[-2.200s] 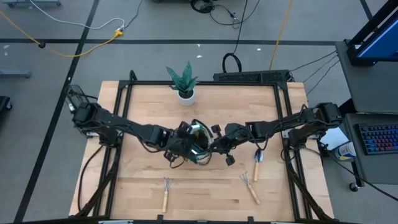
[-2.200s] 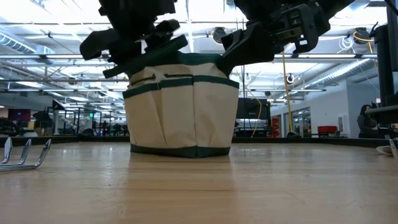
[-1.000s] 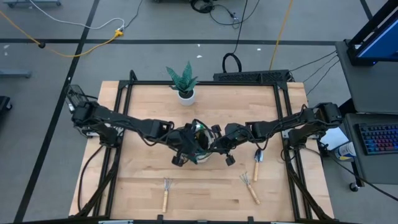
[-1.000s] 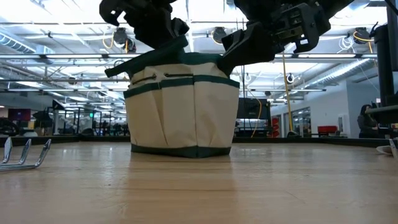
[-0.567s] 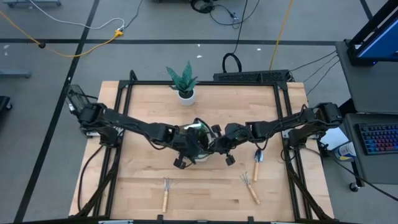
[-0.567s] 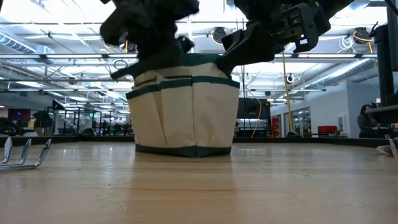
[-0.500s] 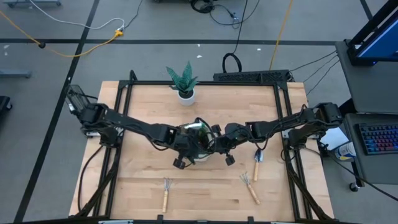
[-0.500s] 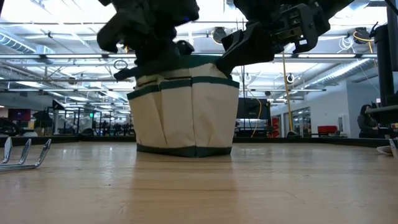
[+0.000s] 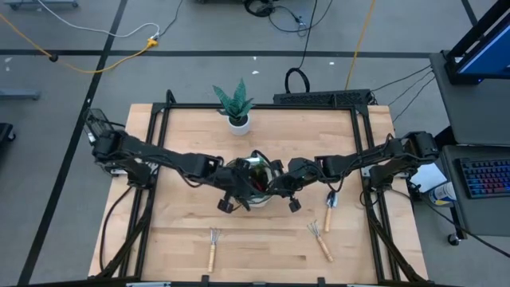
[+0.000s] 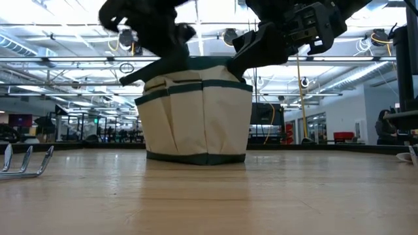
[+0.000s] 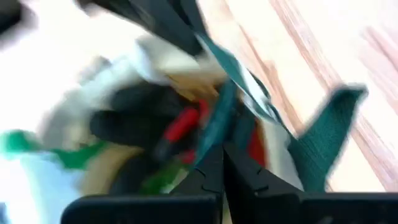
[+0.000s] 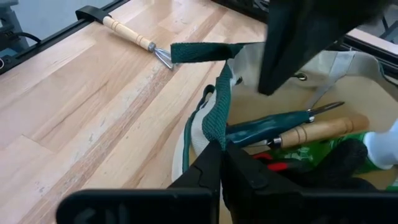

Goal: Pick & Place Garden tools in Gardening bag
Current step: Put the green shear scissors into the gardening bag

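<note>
The beige gardening bag (image 10: pixel 196 111) with green trim stands on its base at the table's middle (image 9: pixel 255 171). Inside it lie a green-handled tool (image 12: pixel 273 121), a wooden-handled tool (image 12: pixel 323 130) and a red-and-black glove (image 11: pixel 180 124). My left gripper (image 9: pixel 239 186) is shut on nothing over the bag's opening, my right gripper (image 9: pixel 276 185) on its right rim. Two hand rakes (image 9: pixel 213 247) (image 9: pixel 320 239) and a trowel (image 9: pixel 329 209) lie flat on the table. My left gripper holds nothing between its two fingers, slanting down from the table's left. The view is blurred. The bag's base stays on the table. My right gripper pinches the green trim strap (image 12: pixel 215 127) at the bag's rim between its two fingers, coming from the table's right and slanting slightly down. The strap stands up from the rim to the fingers. The bag rests on the table.
A spiky green plant in a white pot (image 9: pixel 237 108) stands at the far edge. The rakes and trowel lie toward the near and right side. Bare wood shows on the table's left half (image 9: pixel 171 219). A black frame (image 9: pixel 159 119) runs round the table.
My left gripper has shut and moved a little toward the table's right. The bag's left side and base have slid a little toward the table's right. My right gripper has kept still.
</note>
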Motion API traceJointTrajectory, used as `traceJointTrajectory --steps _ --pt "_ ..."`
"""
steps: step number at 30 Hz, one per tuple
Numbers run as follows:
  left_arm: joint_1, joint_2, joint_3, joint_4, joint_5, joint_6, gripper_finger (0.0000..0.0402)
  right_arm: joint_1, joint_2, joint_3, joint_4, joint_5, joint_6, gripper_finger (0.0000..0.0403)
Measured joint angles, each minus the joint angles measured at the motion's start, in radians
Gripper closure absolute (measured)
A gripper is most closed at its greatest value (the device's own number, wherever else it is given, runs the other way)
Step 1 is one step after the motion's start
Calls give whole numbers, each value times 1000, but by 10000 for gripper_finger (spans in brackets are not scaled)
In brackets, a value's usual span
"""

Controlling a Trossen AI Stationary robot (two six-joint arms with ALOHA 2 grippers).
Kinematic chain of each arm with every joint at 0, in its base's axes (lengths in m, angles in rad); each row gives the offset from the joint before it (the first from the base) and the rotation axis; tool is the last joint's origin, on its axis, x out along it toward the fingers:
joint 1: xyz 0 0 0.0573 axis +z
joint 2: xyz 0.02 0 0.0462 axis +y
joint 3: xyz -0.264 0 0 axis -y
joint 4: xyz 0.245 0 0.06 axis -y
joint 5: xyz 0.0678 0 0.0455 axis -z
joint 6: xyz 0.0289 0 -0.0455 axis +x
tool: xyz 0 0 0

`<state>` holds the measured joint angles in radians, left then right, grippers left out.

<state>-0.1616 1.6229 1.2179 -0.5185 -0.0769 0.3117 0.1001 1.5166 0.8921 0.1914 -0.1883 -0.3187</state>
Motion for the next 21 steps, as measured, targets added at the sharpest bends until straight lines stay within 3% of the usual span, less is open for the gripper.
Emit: traceJointTrajectory --steps 5,21 --pt "15 -19 1 3 -20 -1 394 0 0 0 5 -1 -2 401" --pt "57 124 3 3 52 9 395 0 0 0 5 0 -8 401"
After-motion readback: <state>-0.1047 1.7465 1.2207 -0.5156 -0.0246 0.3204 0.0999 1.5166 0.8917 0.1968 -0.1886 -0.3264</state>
